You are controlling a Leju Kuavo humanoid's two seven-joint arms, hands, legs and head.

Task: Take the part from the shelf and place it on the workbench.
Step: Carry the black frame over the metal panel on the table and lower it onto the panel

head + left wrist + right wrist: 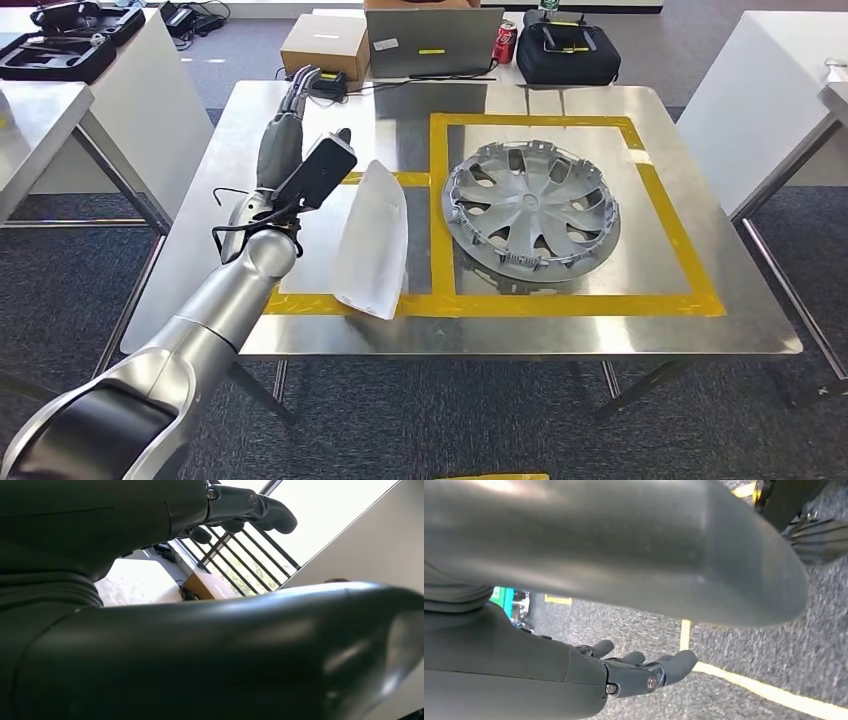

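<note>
Hanging low over the carpet, the right hand [644,672] holds nothing, its fingers loosely apart. The clear part [372,240] already lies on the workbench [300,130], across the yellow tape. At its ten o'clock, the left hand [298,100] is raised, fingers straight and empty, probably after releasing it.

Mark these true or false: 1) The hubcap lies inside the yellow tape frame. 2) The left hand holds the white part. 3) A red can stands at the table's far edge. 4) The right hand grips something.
1) True: the hubcap lies inside the tape frame.
2) False: the left hand is raised beyond the white part, holding nothing.
3) True: the can stands there.
4) False: the right hand hangs open above carpet.
</note>
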